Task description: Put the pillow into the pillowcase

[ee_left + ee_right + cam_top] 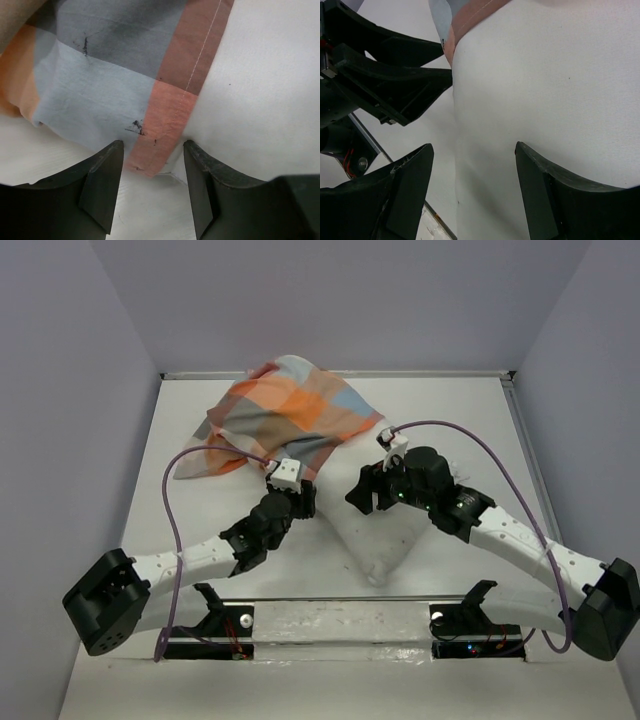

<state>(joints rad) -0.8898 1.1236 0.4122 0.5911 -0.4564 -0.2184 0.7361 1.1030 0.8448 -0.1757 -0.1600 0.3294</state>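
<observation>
- The pillowcase (290,410) lies bunched at the far middle-left of the desk (470,430). The pillow's (385,540) far part is inside it, and its bare white part reaches out toward the arms.
- The pillow's long axis runs diagonally from far-left to near-right. Its bare corner points at the near edge, between the two bases.
- The case's mouth faces the arms. Its orange hem (170,105) crosses the pillow just ahead of the left end effector (153,144).
- The left end effector is released. Its jaws stand apart on either side of the hem's corner and pinch nothing.
- The right end effector (474,146) is also released. It sits open over the bare pillow, just right of the left one.
- The left arm is nearer the hem, so drawing the case toward the near-right along that axis looks like its job.
</observation>
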